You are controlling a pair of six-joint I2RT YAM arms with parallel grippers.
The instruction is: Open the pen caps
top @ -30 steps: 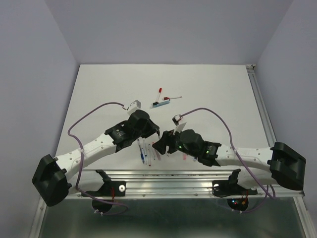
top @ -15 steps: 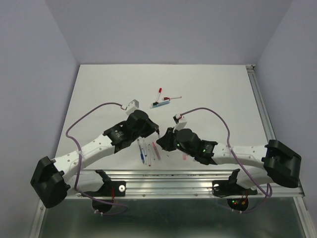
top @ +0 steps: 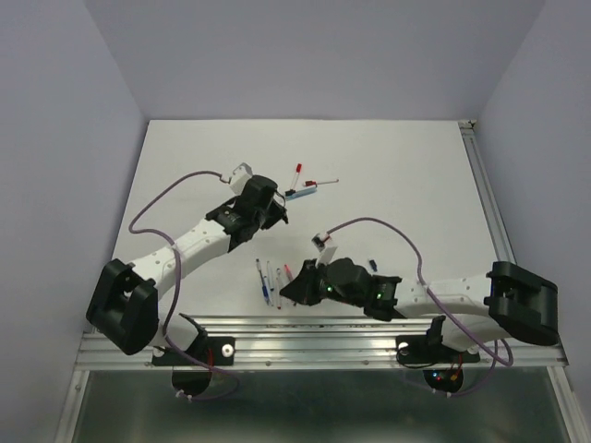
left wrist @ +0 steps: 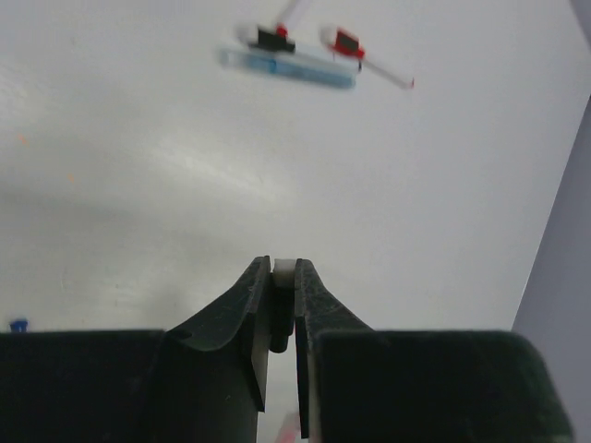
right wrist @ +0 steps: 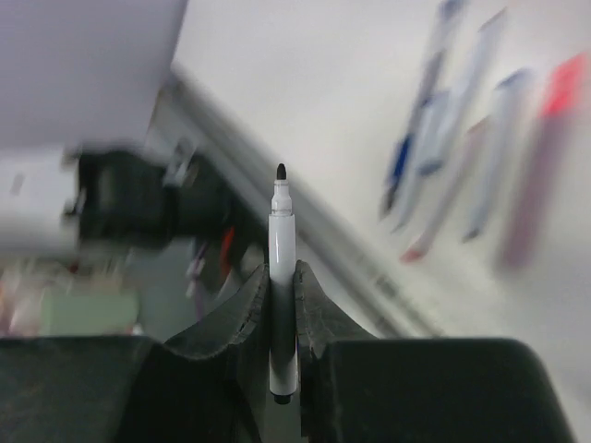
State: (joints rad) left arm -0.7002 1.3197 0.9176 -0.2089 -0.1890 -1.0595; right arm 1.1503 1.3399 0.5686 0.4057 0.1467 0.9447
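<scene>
My left gripper (left wrist: 284, 268) is shut on a small black pen cap (left wrist: 283, 277) with a white end, held above the table. In the top view it (top: 281, 218) hangs just short of the far pens. My right gripper (right wrist: 283, 272) is shut on a white pen (right wrist: 282, 245) whose bare black tip points away from the wrist. Seen from above, that gripper (top: 288, 293) sits low near the front rail. A red cap (left wrist: 346, 41) and a black-and-red piece (left wrist: 274, 37) lie by a light blue pen (left wrist: 286, 67).
Several pens (top: 272, 281) lie in a row near the front edge, blurred in the right wrist view (right wrist: 480, 138). A small dark cap (top: 372, 263) rests beside the right arm. A tiny blue piece (left wrist: 17, 325) lies at the left. The metal rail (top: 314, 328) runs along the front.
The grippers, close together a second ago, have parted. The right jaws closed on the white pen and drew it toward the front rail; the left arm swung back toward the far pens.
</scene>
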